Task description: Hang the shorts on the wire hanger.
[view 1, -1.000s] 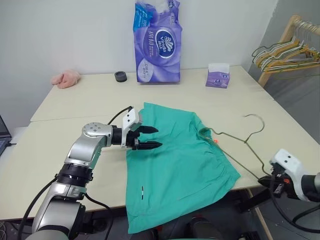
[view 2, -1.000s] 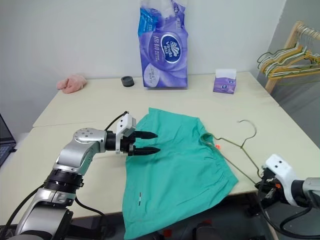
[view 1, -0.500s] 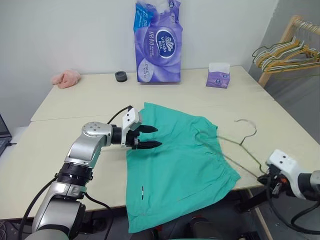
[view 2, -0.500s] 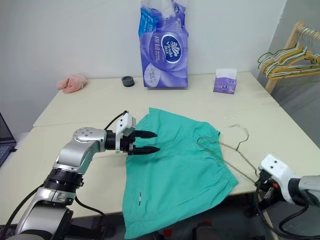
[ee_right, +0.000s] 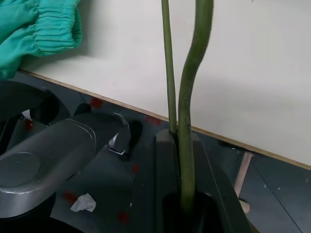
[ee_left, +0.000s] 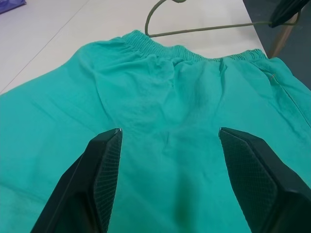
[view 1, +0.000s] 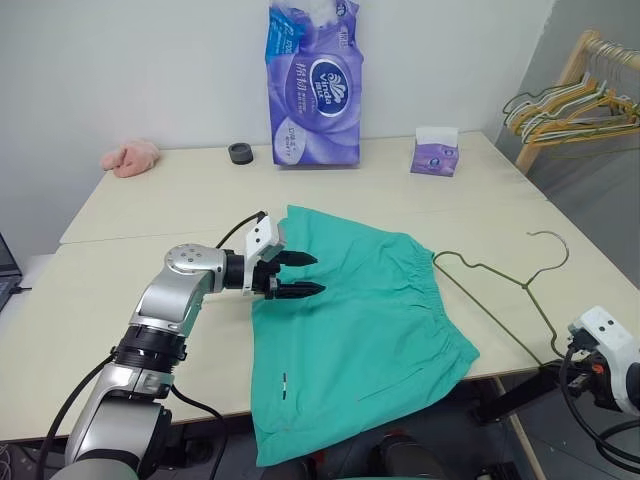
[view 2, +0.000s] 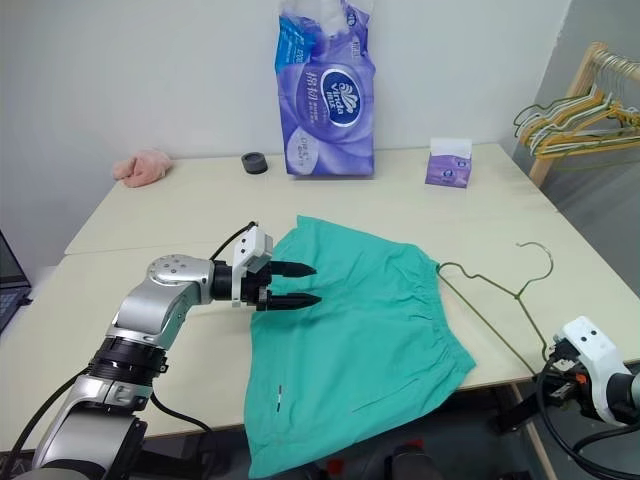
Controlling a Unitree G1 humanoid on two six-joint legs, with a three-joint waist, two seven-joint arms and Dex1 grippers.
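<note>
My left hand (view 1: 300, 274) hovers spread over the shorts (view 1: 355, 330), which lie flat on the counter (view 1: 150, 205), ready to pin them. The hanger (view 1: 497, 282) lies just beside the waistband, my right hand (ee_right: 179, 145) clamped on its corner.

Beige table (view 1: 150, 200) with shorts (view 1: 360, 330), wire hanger (view 1: 490, 275), tissue pack (view 1: 315, 85).

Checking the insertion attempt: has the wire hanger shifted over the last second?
Yes. The wire hanger, clamped in the right gripper, has slid rightward, out of the shorts' waistband, toward the table's right edge.
</note>
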